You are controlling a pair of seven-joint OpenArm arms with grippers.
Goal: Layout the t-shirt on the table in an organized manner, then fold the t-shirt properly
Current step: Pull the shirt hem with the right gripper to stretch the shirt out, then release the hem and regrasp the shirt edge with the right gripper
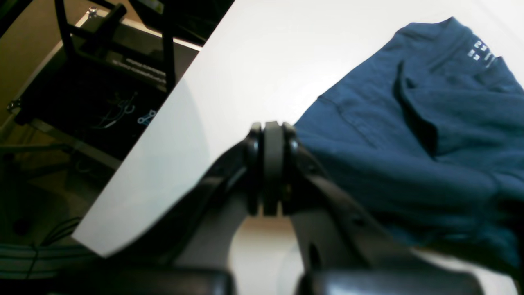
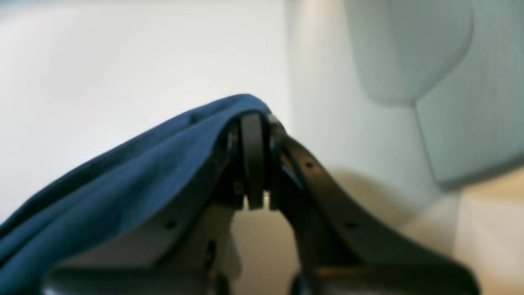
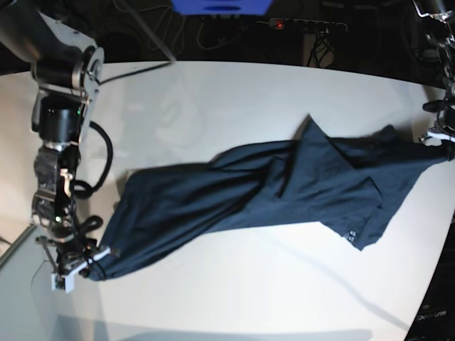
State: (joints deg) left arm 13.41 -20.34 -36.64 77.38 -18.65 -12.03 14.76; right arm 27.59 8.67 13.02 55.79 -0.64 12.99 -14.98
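Stretching across the white desk (image 3: 234, 298), the shirt (image 3: 249, 192) lies pulled long between the two arms, twisted and creased, nowhere flat. Nearest in the base view, at that view's lower left, the right tool (image 3: 84, 268) sits at the desk's edge with the shirt's corner drawn to it. The right wrist view shows this tool (image 2: 254, 123) pressed together, with navy cloth (image 2: 123, 176) draped over the left finger and running up to the tips, so it is pinching the shirt; the cloth hangs down and away to the lower left of that view.

Farther in, the middle of the shirt is bunched into diagonal folds, with one flap peaked up near the centre. A small white printed mark (image 3: 349, 238) shows on the lower edge towards the base view's right.

Farthest, at the right edge of the base view, the left tool (image 3: 437, 136) meets the shirt's other end. In the left wrist view this tool (image 1: 272, 131) is pressed together, the shirt (image 1: 430, 135) lying just beside it on the desk (image 1: 254, 65), its white mark (image 1: 481, 51) near the collar; whether cloth is caught between the tips cannot be told.
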